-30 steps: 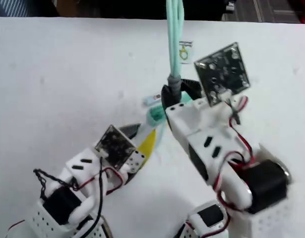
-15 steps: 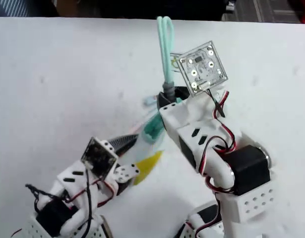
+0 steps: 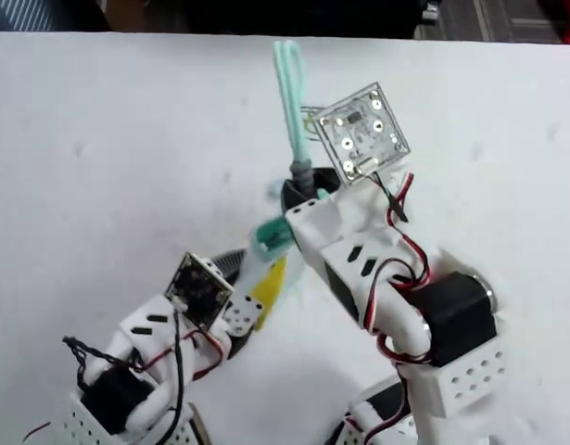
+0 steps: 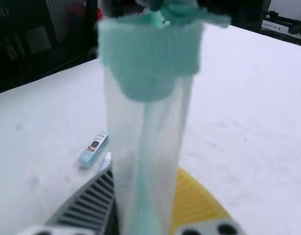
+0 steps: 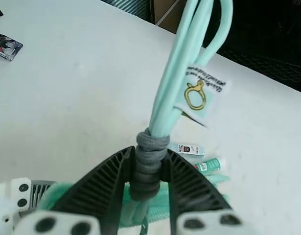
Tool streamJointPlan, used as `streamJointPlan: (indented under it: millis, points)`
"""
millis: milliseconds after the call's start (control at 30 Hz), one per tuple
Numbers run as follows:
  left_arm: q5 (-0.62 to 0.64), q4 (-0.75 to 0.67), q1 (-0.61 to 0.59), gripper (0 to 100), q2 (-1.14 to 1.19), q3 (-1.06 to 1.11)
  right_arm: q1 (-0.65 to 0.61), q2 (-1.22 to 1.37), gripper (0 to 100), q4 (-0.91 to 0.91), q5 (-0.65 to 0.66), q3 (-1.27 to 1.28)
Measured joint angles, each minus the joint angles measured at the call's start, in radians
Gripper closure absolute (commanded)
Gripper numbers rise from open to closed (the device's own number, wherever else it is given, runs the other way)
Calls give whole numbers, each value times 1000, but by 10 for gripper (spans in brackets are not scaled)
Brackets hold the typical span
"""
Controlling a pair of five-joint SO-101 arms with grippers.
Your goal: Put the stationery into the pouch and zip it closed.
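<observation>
White tabletop point(image 3: 99, 139) beneath two arms. Left gripper point(image 4: 145, 177): its grey ribbed finger and yellow finger pinch the translucent pouch with mint fabric end point(image 4: 146, 122), which extends past their tips. Right gripper point(image 5: 149, 151): its black ribbed fingers clamp the grey collar point(image 5: 148, 166) of the mint cord loop point(image 5: 182, 73), with a white tag point(image 5: 200, 93) farther along the cord. Beyond the left fingers, a small pale-blue stationery stick point(image 4: 94, 149) lies on the table.
</observation>
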Motion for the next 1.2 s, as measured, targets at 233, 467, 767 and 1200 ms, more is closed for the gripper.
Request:
streamJointPlan:
  millis: [233,467,767,1200]
  points:
    - [0,-2,-6,977,-2,6,-2,0,981,-143,91,84]
    - [0,0,-6,977,-2,6,26,23,981,-281,97,104]
    - [-25,0,-8,977,-2,6,196,138,981,-287,97,104]
    - [-57,0,-9,977,0,6,290,153,981,-325,98,104]
